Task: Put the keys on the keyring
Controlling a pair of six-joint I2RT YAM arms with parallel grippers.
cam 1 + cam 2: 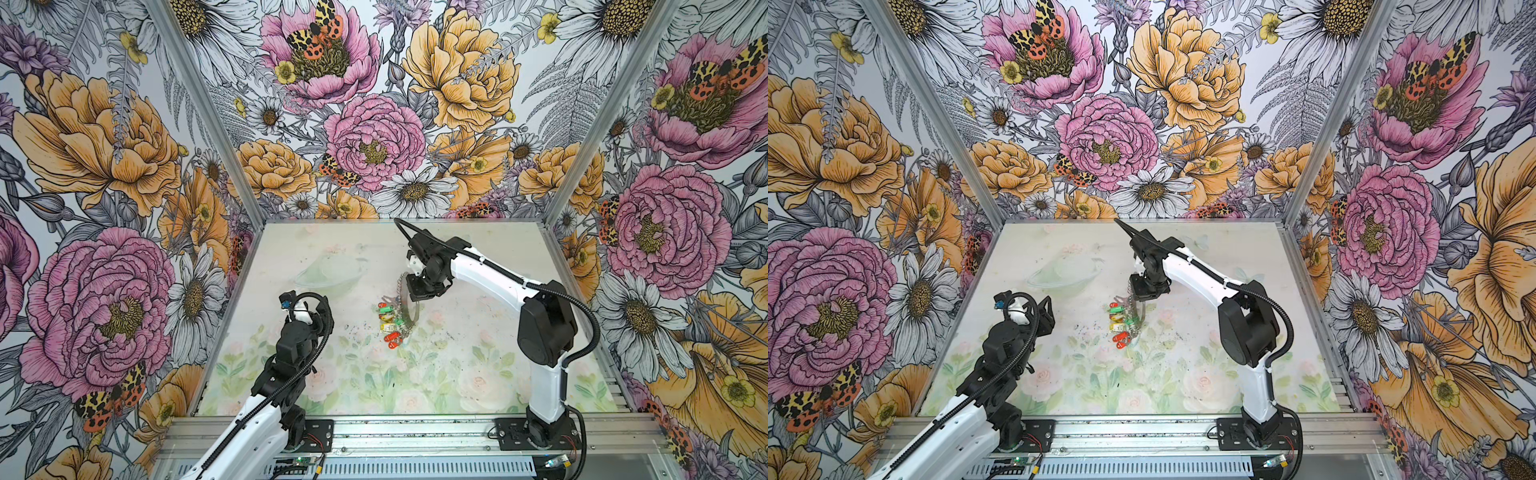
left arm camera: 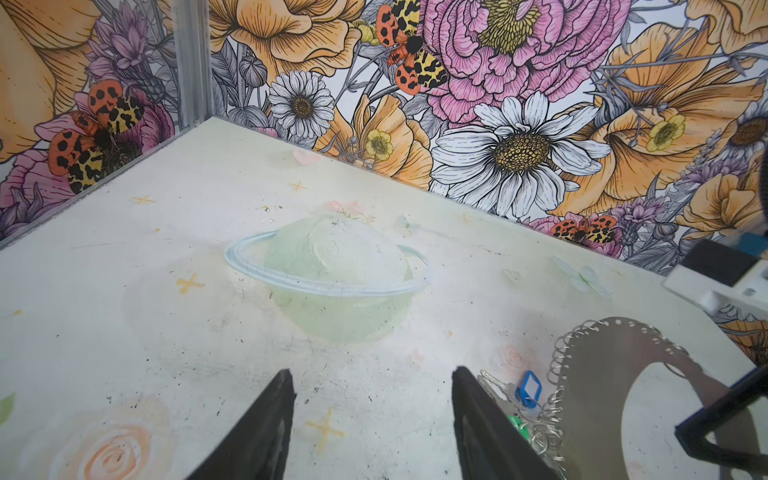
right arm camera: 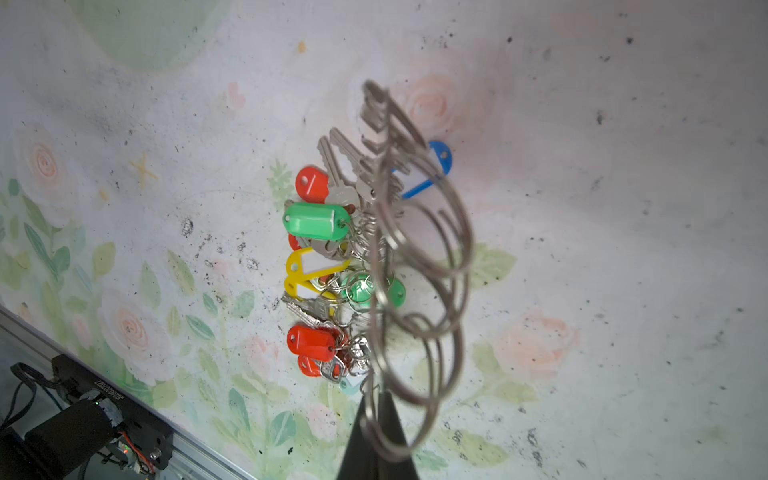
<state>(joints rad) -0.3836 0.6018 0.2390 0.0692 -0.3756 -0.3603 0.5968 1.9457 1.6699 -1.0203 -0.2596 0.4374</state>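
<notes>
- The table (image 1: 490, 365) has a pale printed sheet as its top: faded roses and green leaves on the near half, a ringed green planet and small yellow stars farther back.
- Black specks and scuffs dot its middle.
- The keys (image 1: 392, 326) lie bunched near the middle, with red, green, yellow and blue tags mixed among silver keys and rings.
- The keyring (image 2: 602, 357) is held on edge by the right gripper just beside them; whether its lower rim touches the table cannot be told.

Floral walls (image 1: 374, 124), pastel painted tabletop (image 1: 332, 374)
</notes>
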